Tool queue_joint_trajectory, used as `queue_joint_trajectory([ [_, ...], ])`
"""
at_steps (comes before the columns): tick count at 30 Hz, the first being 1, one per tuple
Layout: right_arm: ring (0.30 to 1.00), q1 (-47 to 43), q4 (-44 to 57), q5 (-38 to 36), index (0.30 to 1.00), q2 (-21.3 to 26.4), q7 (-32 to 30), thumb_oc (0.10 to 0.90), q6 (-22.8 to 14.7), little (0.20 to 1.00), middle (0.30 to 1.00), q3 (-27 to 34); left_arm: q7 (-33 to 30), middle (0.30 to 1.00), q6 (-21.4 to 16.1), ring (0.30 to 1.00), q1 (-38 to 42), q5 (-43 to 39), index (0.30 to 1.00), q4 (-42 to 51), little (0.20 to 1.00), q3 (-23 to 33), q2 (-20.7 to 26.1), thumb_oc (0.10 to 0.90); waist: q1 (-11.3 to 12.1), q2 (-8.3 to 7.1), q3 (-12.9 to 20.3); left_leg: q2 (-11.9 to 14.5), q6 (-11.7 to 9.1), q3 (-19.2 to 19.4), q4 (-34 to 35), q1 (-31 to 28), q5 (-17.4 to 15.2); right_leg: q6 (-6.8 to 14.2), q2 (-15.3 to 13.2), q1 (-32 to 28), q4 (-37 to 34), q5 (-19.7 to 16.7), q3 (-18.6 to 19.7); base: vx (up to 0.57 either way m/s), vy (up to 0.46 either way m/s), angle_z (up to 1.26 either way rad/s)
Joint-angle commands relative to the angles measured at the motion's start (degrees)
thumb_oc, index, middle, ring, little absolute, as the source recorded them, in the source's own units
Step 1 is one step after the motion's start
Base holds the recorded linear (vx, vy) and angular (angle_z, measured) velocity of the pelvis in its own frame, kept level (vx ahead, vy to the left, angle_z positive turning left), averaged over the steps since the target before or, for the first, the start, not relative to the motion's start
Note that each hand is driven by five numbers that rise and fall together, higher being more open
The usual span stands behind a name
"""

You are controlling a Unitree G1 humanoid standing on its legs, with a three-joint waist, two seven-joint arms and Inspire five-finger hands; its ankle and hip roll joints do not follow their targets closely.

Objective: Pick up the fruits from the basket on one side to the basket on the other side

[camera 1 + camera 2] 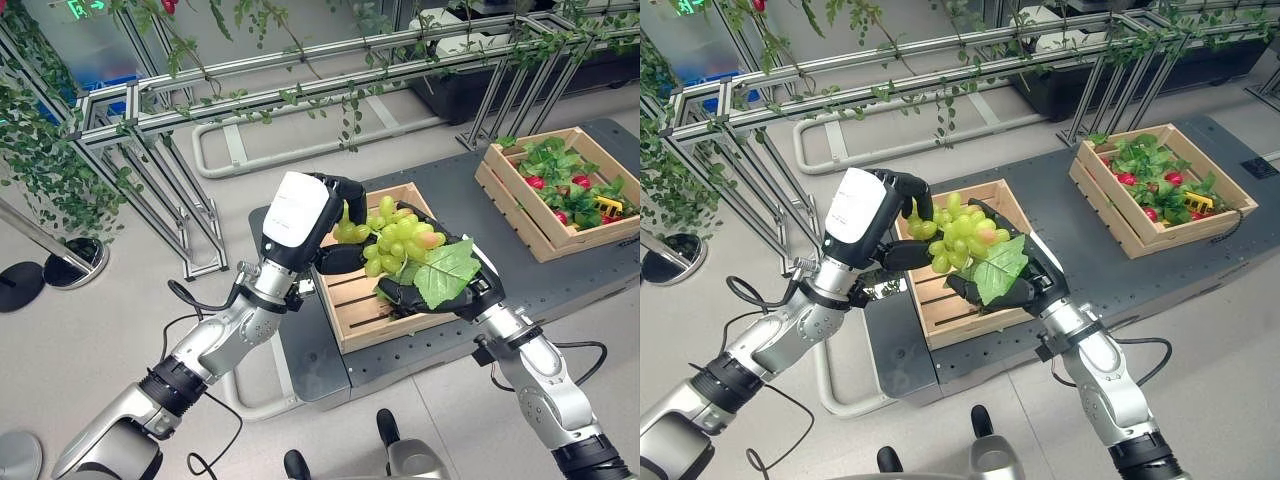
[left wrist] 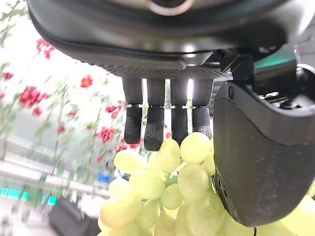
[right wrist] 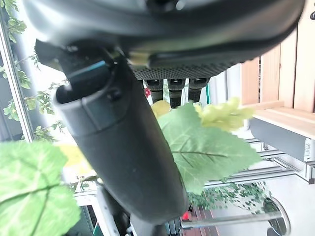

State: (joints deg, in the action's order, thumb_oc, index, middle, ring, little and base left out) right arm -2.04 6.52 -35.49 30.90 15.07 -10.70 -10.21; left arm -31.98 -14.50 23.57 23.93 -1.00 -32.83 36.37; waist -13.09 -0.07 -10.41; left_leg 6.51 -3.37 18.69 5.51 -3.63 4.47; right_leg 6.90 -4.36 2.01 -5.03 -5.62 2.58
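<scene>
Grapes [image 1: 395,240], a green bunch with a broad leaf [image 1: 447,270], sit at the centre of the frame, held up over the near crate [image 1: 345,300] by both hands. The left hand [image 1: 335,215] comes from the lower left and curls its fingers [image 2: 155,125] and thumb round the bunch's left side. The right hand [image 1: 440,290] comes from the lower right and cups the bunch from below, fingers still spread open beneath the grapes and leaf. A second crate [image 1: 520,205] at the upper right, well apart on the same grey platform [image 1: 450,180], holds leaves and red fruit [image 1: 535,182].
</scene>
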Motion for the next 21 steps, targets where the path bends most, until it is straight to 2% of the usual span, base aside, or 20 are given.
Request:
queue_joint_trajectory([
  [1,0.9,-5.5,5.2,1.7,0.9,-0.7,-4.8,0.8,-10.3,0.9,0.9,0.8,0.6,0.3,-6.3,0.3,3.1,-5.4,0.3,4.6,0.3,2.6,-3.5,0.4,1.2,0.53,6.3,0.2,1.1,-1.5,-0.5,-2.1,-3.9,-0.8,2.2,-0.3,0.0,0.7,-1.3,0.0,0.0,0.0],
  [4,0.9,-5.6,5.6,1.6,0.9,-1.0,-5.4,0.8,-10.2,0.9,0.9,1.5,2.6,0.3,-7.1,0.3,1.7,-7.6,0.3,5.4,0.3,3.1,-4.9,0.4,1.2,0.58,6.1,0.1,1.2,-1.6,-0.5,-2.2,-4.1,-0.8,2.1,-0.4,0.0,0.7,-1.2,0.0,0.0,0.0],
  [5,0.9,-5.6,6.0,2.2,0.9,-1.1,-6.0,0.8,-10.3,0.9,0.9,1.5,4.4,0.3,-7.3,0.3,1.4,-11.4,0.3,5.9,0.3,3.0,-5.5,0.4,1.2,0.7,5.9,0.1,1.2,-1.6,-0.5,-2.1,-4.1,-0.7,2.1,-0.3,0.0,0.7,-1.2,0.0,0.0,0.0],
  [13,0.9,-5.9,5.0,5.5,0.9,-2.3,-7.7,0.8,-9.9,0.9,0.9,0.2,11.2,0.3,-10.2,0.3,-1.6,-26.0,0.3,8.3,0.3,3.8,-10.1,0.4,1.9,0.58,5.4,0.0,1.4,-2.0,-0.5,-2.1,-4.3,-0.8,2.0,-0.3,0.0,0.7,-1.5,0.0,0.0,0.0],
  [17,0.9,-6.1,4.2,6.2,0.9,-2.4,-8.0,0.8,-9.5,0.9,0.9,-0.5,11.4,0.3,-12.1,0.3,-2.3,-27.6,0.3,10.0,0.3,4.2,-11.2,0.4,2.4,0.37,5.1,0.1,1.4,-2.4,-0.5,-2.1,-4.2,-0.8,1.8,-0.4,0.0,0.6,-1.7,0.0,0.0,0.0],
  [21,0.9,-6.3,3.4,6.3,0.9,-2.0,-7.5,0.8,-8.5,0.9,0.9,-1.2,12.5,0.3,-13.2,0.3,-2.8,-32.6,0.3,11.5,0.3,5.4,-12.3,0.4,2.8,0.08,5.2,0.1,1.4,-2.8,-0.5,-2.0,-4.1,-0.8,1.8,-0.4,0.0,0.5,-1.9,0.0,-0.004,0.01],
])
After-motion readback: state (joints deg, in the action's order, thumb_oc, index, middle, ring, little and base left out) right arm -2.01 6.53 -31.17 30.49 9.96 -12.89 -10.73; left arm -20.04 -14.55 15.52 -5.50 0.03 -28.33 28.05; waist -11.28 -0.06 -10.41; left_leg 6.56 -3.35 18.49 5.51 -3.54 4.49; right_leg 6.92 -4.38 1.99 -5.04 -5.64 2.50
